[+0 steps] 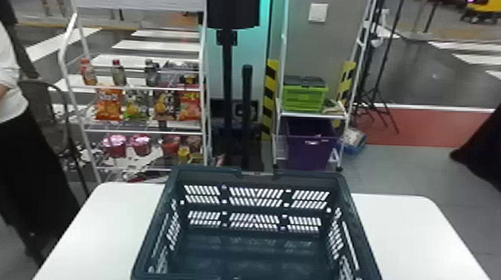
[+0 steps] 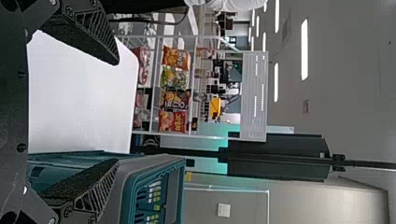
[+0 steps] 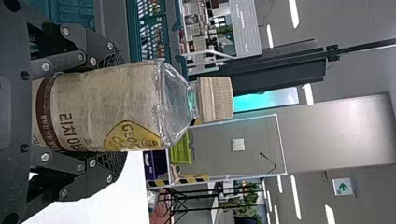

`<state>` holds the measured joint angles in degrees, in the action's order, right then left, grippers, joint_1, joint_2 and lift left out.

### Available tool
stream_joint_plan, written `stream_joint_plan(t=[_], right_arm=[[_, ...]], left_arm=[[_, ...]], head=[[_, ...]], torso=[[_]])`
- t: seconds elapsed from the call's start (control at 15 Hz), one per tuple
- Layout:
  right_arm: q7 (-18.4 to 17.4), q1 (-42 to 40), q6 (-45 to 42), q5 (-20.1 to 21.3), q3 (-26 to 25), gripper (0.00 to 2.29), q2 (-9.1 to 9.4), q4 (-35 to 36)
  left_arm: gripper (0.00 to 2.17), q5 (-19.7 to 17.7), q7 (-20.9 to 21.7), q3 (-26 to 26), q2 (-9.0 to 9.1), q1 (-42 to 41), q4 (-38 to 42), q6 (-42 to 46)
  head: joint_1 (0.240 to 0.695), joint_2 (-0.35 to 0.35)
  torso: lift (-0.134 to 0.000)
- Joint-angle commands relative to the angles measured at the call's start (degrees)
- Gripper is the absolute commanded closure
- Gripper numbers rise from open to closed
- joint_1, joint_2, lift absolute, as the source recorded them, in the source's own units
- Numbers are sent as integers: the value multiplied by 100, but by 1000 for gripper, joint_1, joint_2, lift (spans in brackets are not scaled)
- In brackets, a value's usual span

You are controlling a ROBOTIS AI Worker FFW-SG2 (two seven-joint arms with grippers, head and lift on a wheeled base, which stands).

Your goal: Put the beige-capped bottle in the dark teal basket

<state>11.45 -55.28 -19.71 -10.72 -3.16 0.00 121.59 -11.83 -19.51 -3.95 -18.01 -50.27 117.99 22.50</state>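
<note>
Pinching the bottle (image 3: 112,105) between its 2 fingers, the right gripper (image 3: 116,111) is holding it upright, with the beige cap (image 3: 217,99) pointing up; the fingers are flanking the body, 1 on each side, and the cap is standing free of them; the grasp is looking sound, so the picking part is counting as done. The basket (image 1: 204,173) is standing on the table (image 1: 409,234) with its open top facing up; in the right wrist view it is showing on the robot's left of the bottle, so the bottle is hanging outside it, near its right side; whether the bottle's base is clearing the rim, I am not managing to tell. The left gripper (image 2: 116,112) is holding its 2 fingers spread with nothing between them, by the basket's left side; it is playing no part in the grasp. By my reckoning, the task is sitting at about the halfway mark; what is remaining is lifting the bottle over the rim if need be, bringing it leftward above the opening, lowering it inside, then letting go and backing out; the base catching on the rim is looking like the main risk.
</note>
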Motion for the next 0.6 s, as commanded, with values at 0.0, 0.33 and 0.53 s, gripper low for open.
stream_joint_plan(t=[0.0,0.33,0.53], right_arm=[[7,0,16,0,0,2287,5,14],[-2,0,68,9,0,2287,5,49],[-2,-18,68,0,0,2287,5,119]], left_arm=[[144,-4,9,0,-1,0,22,-14],[144,5,9,9,-10,0,66,-67],[144,5,9,9,-10,0,92,-102]], head=[[499,0],[499,0],[499,0]], torso=[[0],[0],[0]])
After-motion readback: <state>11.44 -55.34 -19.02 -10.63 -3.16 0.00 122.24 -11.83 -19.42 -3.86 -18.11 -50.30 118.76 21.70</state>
